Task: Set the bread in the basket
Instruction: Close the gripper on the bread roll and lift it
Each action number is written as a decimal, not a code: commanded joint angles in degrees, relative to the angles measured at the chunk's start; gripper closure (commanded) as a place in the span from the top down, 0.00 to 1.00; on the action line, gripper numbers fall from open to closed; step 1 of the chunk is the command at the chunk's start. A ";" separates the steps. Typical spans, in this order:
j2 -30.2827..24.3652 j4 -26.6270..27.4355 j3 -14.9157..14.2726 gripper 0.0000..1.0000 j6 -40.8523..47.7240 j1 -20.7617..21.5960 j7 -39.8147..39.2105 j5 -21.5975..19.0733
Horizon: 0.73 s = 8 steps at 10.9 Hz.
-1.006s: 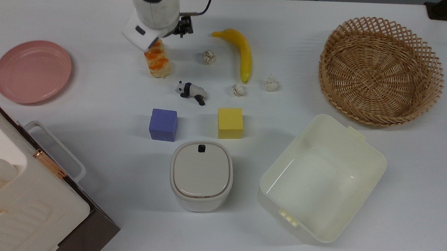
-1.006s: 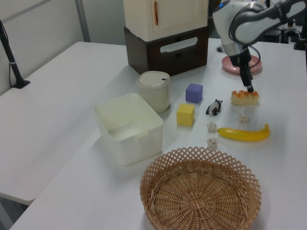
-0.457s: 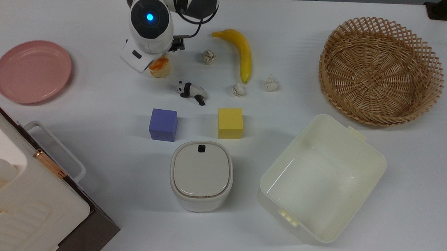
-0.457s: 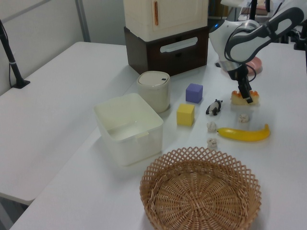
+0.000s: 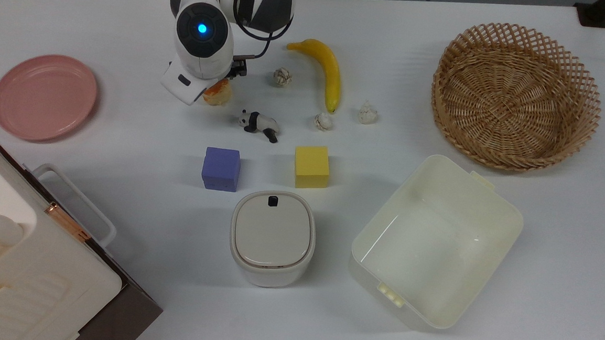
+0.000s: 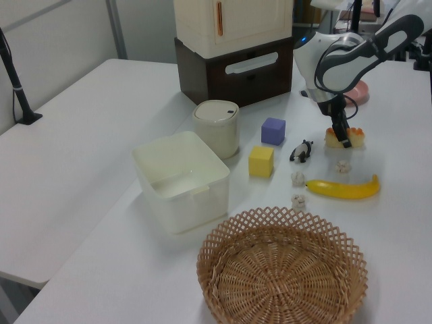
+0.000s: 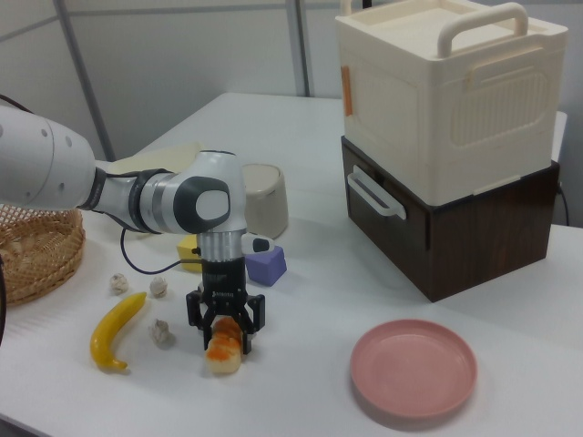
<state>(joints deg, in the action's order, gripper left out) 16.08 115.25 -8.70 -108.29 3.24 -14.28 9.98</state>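
While the end effector (image 7: 225, 325) straddles 1 bread (image 7: 224, 350) unclenched, 1 basket (image 5: 516, 96) sits apart.

The gripper (image 7: 226, 333) stands low over the bread (image 7: 224, 351), fingers astride it. Toward the basket (image 5: 517, 96), the panda (image 5: 258, 122), a banana (image 5: 325, 71) and three crumpled balls (image 5: 282, 76) crowd the tabletop; above them the air is open.

bread (image 5: 218, 94): mostly under arm, top view; basket (image 7: 32, 246): cut by right view's left edge; storage box (image 5: 18, 273): cropped at top view's corner
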 commanded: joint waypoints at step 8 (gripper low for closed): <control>-4.57 -6.85 0.18 0.34 7.72 5.26 4.77 -0.48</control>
<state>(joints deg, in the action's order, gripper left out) 14.51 112.86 -8.50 -107.08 4.38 -13.21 9.96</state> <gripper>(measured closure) 0.652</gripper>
